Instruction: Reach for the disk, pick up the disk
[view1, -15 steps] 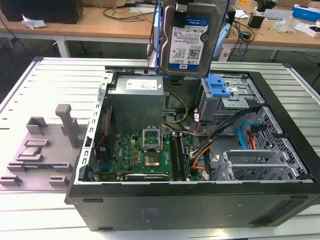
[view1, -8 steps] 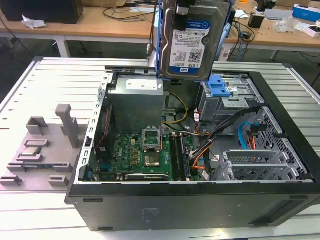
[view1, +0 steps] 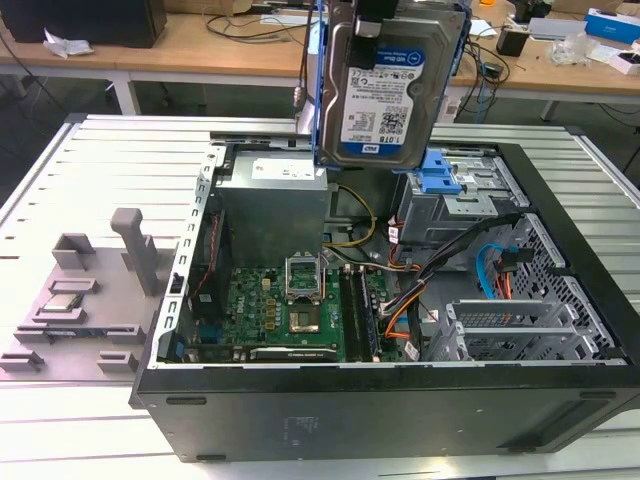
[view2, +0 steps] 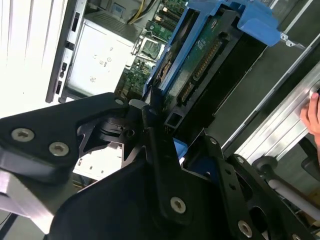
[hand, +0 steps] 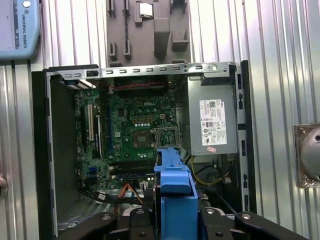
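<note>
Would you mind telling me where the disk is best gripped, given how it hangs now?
By its top edge, from above, as the gripper has it: fingers on the two broad faces of the disk. The disk hangs upright above the open case, its label face partly covered by a finger.

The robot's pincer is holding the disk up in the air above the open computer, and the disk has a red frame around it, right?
Almost. The pincer does hold the disk up above the open computer, but the frame is blue, not red. The exterior view and both wrist views show it.
</note>
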